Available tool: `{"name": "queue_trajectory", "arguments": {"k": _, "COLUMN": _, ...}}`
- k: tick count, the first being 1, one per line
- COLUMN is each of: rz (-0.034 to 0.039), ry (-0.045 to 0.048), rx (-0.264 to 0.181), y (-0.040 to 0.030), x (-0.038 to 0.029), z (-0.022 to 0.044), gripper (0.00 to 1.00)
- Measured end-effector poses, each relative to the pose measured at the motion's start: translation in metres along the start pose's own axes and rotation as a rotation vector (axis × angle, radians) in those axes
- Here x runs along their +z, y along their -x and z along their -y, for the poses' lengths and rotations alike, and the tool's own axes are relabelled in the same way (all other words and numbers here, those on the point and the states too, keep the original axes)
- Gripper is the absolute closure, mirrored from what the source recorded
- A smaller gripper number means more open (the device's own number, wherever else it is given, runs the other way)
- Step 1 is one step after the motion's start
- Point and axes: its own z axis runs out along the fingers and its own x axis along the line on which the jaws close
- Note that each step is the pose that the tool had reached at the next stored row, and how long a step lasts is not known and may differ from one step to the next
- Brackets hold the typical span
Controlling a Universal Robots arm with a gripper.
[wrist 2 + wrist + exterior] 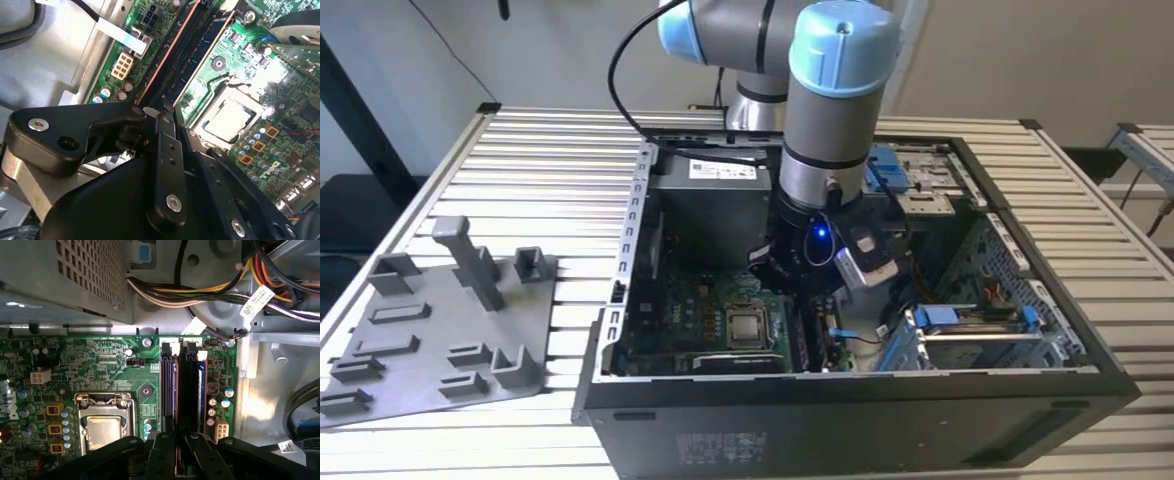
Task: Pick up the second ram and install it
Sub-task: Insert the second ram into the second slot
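First wrist view: the gripper [178,440] is drawn narrow and stands over the near end of the ram [189,390]. It appears to pinch the stick's top edge, though the contact itself is hidden behind the fingers [162,450]. The ram stands on edge in the slot farther from the CPU socket [102,427], parallel to and just beside a neighbouring slot [167,390], both on the green motherboard [100,360]. Whether the stick is fully seated cannot be told. A cable bundle [200,292] runs past the slots' far end without touching them. Exterior view: the arm [834,130] reaches straight down into the open case [854,375], which lies on the slatted tabletop [560,160]. The grey tray [440,330] sits well apart, toward the exterior view's left, with no stick in it. Likely hazards: pressure applied only at the gripped end could tilt the ram and leave the far end unseated. A slight sideways offset could push its edge onto the slot wall or the neighbouring slot, straining the board.
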Motion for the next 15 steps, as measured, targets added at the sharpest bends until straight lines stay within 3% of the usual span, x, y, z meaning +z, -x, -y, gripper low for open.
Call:
{"name": "queue_trajectory", "arguments": {"k": 8, "rz": 0.0002, "ry": 0.0006, "rx": 0.0, "y": 0.0, "x": 0.0003, "z": 0.0, "gripper": 0.84}}
{"name": "queue_trajectory", "arguments": {"k": 9, "rz": 0.0001, "ry": -0.0023, "rx": 0.0, "y": 0.0, "x": -0.0001, "z": -0.0001, "gripper": 0.78}}
{"name": "queue_trajectory", "arguments": {"k": 15, "rz": 0.0002, "ry": -0.0041, "rx": 0.0, "y": 0.0006, "x": -0.0261, "z": 0.0019, "gripper": 0.78}}
